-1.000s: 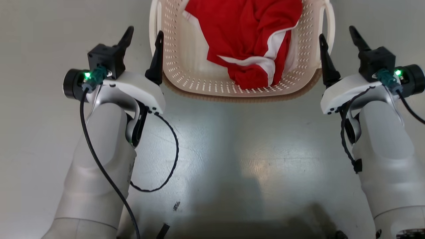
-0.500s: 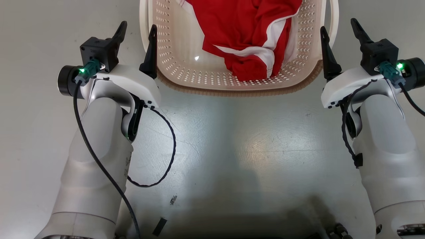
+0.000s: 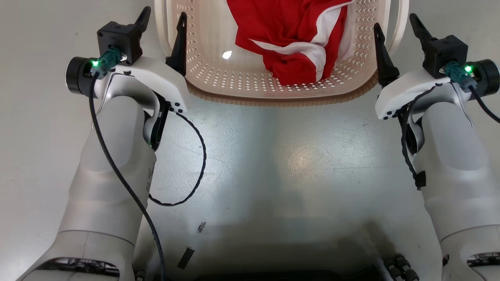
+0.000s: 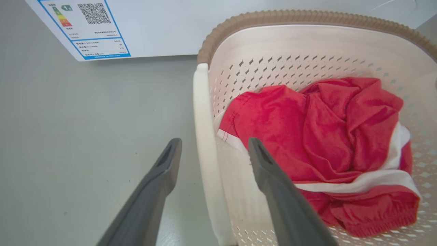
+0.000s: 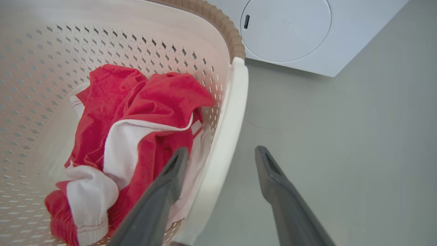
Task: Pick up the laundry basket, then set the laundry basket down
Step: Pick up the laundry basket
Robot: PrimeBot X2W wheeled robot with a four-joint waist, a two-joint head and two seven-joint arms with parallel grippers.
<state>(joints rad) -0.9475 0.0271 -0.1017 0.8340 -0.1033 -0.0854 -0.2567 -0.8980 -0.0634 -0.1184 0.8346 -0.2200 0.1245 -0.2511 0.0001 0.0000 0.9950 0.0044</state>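
The laundry basket [image 3: 218, 84] stands on the grey floor at the top of the head view, cream and perforated with a brown rim, holding a red and white garment [image 3: 297, 43]. My left gripper [image 3: 163, 19] is open, its two fingers straddling the basket's left white handle [image 4: 202, 119]: one finger is outside, the other inside the basket. My right gripper [image 3: 395, 25] is open and straddles the right handle [image 5: 234, 109] the same way. In the wrist views the left gripper [image 4: 214, 145] and the right gripper [image 5: 221, 153] stand with a gap on each side of the handles.
A white washing machine [image 5: 286, 30] stands just beyond the basket, its round door facing me; its labelled panel [image 4: 92, 27] shows past the basket's left side. Bare grey floor [image 3: 273, 156] lies between my arms. A black cable [image 3: 195, 171] loops off my left forearm.
The head camera has shifted, so the basket sits higher and larger in view. Both open grippers have moved down, further onto the handles.
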